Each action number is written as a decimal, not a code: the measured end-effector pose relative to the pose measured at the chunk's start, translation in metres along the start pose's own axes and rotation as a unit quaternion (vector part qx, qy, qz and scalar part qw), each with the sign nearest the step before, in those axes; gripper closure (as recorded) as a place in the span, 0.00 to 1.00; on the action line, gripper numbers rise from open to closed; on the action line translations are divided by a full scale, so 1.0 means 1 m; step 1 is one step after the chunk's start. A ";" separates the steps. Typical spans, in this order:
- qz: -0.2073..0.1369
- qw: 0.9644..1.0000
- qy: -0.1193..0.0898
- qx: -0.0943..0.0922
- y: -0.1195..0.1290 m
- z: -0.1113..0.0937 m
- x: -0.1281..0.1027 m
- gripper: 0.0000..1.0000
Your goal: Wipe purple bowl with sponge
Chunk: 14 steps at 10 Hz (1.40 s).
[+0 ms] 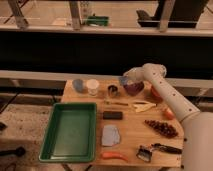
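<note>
The purple bowl [134,89], dark maroon, stands at the back right of the wooden table [130,127]. My gripper [124,79] is at the end of the white arm [165,92], just above the bowl's left rim. A small bluish piece shows at the gripper's tip; I cannot tell if it is the sponge. A dark rectangular block [112,115] and a grey-blue pad [111,135] lie in the middle of the table.
A green tray [70,131] fills the table's left. A blue-grey cup [78,85], a white cup [93,86] and a small metal cup [113,90] stand at the back. An orange-red bowl [155,93], grapes [161,127], a carrot [114,156] and a brush [146,151] lie to the right and front.
</note>
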 end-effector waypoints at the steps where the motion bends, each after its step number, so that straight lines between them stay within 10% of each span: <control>1: 0.002 1.000 0.000 0.000 0.004 -0.006 0.001 1.00; 7: 0.021 1.000 -0.008 -0.012 0.042 -0.044 0.001 1.00; 14: 0.008 1.000 0.020 -0.018 0.022 -0.030 0.035 1.00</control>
